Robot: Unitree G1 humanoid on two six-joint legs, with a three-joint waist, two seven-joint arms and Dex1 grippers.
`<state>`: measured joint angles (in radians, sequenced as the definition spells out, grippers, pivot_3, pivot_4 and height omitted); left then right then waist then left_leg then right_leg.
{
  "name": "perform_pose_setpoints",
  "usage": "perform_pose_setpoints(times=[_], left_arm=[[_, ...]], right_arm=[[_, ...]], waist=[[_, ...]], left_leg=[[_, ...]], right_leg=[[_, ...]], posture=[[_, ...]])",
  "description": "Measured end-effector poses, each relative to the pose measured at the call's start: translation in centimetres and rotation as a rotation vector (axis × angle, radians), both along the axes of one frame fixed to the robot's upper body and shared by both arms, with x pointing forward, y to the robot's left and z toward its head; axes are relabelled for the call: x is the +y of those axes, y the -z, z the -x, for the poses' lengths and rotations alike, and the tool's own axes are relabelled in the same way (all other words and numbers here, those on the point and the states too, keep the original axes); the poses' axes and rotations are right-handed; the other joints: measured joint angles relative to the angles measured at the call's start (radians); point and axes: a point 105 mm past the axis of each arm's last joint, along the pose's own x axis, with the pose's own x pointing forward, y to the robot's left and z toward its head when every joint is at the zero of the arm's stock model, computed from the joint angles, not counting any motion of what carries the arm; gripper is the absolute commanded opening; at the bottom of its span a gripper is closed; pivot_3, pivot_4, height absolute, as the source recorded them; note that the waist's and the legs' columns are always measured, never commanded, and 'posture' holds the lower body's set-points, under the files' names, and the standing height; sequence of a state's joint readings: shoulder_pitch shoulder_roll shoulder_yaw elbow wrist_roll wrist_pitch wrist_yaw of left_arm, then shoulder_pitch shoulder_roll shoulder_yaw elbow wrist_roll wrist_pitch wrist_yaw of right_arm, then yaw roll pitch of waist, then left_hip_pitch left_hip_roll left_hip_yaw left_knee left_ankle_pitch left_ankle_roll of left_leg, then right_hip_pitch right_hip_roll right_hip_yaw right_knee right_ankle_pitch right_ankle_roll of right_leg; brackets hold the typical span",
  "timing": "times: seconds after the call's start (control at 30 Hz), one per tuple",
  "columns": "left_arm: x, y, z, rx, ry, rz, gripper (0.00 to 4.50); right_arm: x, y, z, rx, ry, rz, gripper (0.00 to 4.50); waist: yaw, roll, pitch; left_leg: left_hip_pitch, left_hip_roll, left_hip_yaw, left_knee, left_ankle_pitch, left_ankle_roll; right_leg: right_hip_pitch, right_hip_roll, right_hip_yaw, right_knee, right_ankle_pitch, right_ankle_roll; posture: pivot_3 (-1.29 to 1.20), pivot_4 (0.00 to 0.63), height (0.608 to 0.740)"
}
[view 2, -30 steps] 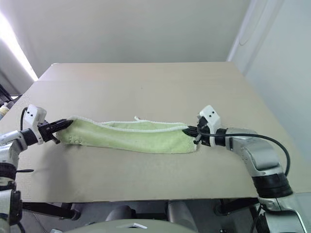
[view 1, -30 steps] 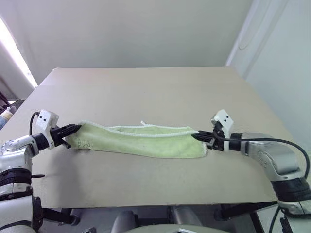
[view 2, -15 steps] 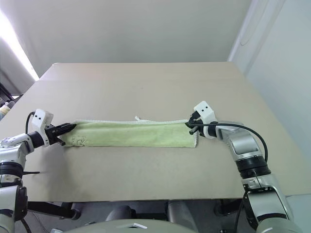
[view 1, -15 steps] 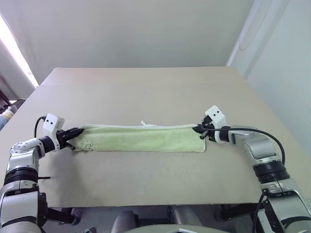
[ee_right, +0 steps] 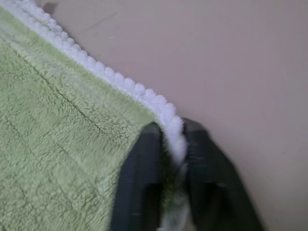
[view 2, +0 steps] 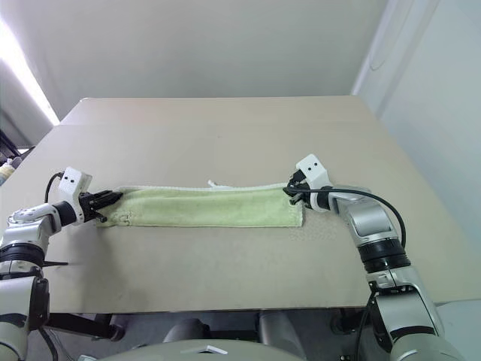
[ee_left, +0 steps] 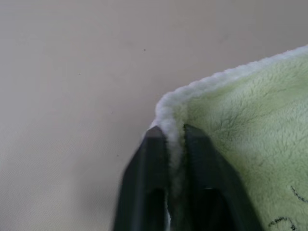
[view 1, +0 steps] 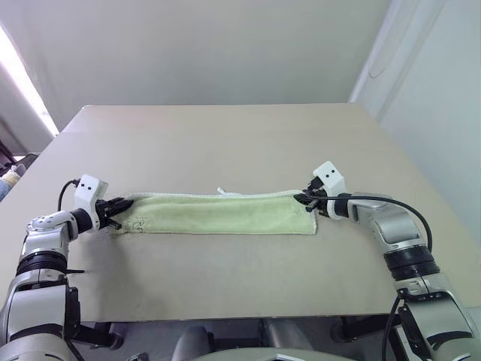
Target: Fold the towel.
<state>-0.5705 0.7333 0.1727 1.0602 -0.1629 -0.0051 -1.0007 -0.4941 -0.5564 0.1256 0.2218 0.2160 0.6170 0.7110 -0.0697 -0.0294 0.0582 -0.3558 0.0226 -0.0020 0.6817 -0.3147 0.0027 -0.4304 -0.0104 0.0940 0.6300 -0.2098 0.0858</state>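
The near part of the table [view 1: 225, 278] lies bare, a flat beige top running from the near edge up to the cloth. Across the table's middle the towel [view 1: 218, 214] lies stretched into a long, narrow band from left to right — light green terry, folded lengthwise, flat on the surface. At its left end the left gripper [view 1: 120, 203] sits low on the table, and the wrist view shows its two black fingers [ee_left: 154, 159] set on either side of the white stitched corner, the edging pinched between them, so it grasps the towel's left far corner. At the right end the right gripper [view 1: 307, 198] does the same — its fingers [ee_right: 144, 159] straddle the white beaded edge at the towel's right far corner, with the hem caught in the narrow gap. Along the towel's far long edge runs the white edging, and near its middle a small white loop [view 1: 222, 191] sticks out toward the far side. Beyond that the table is plain up to its far edge, with a pale wall [view 1: 210, 45] behind
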Motion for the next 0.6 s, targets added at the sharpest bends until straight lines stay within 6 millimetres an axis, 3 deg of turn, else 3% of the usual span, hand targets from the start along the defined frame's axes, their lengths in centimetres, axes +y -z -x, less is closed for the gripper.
perform_pose_setpoints(times=[0.23, 0.37, 0.47, 0.6], left_arm=[[0.5, -1.2, -1.0, -0.058, -0.048, -0.025, 4.36], [1.4, -2.5, -1.4, -0.088, -0.084, -0.029, 4.37], [2.0, -4.5, -1.7, -0.119, -0.086, -0.015, 4.37], [-0.6, -8.4, -2.9, -0.173, 0.045, 0.078, 4.37]], right_arm=[[-0.9, -1.9, -1.4, -0.063, 0.095, -0.059, 4.33], [-2.7, -4.8, -1.9, -0.042, 0.238, -0.293, 4.44], [-3.8, -6.0, -0.6, 0.088, 0.301, -0.523, 4.44], [-3.1, -5.5, 1.6, 0.298, 0.318, -0.744, 4.44]], waist=[[0.0, 0.0, 0.0], [0.0, 0.0, 0.0], [0.002, 0.0, 0.0], [0.004, 0.0, 0.0]], left_leg=[[0.0, 0.0, 0.0, 0.0, 0.0, 0.0], [0.0, 0.0, 0.0, 0.0, 0.0, 0.0], [-0.001, 0.0, -0.002, -0.001, 0.0, 0.0], [-0.001, 0.0, -0.002, 0.0, 0.0, 0.0]], right_leg=[[0.0, 0.0, 0.0, 0.0, 0.0, 0.0], [0.0, 0.0, 0.0, 0.0, 0.002, 0.002], [0.0, 0.0, -0.002, 0.0, 0.004, 0.0], [0.001, 0.0, -0.002, 0.0, 0.001, -0.001]], posture=[[0.0, 0.0, 0.712], [0.0, 0.0, 0.712], [0.0, 0.0, 0.712], [0.0, 0.0, 0.712]])
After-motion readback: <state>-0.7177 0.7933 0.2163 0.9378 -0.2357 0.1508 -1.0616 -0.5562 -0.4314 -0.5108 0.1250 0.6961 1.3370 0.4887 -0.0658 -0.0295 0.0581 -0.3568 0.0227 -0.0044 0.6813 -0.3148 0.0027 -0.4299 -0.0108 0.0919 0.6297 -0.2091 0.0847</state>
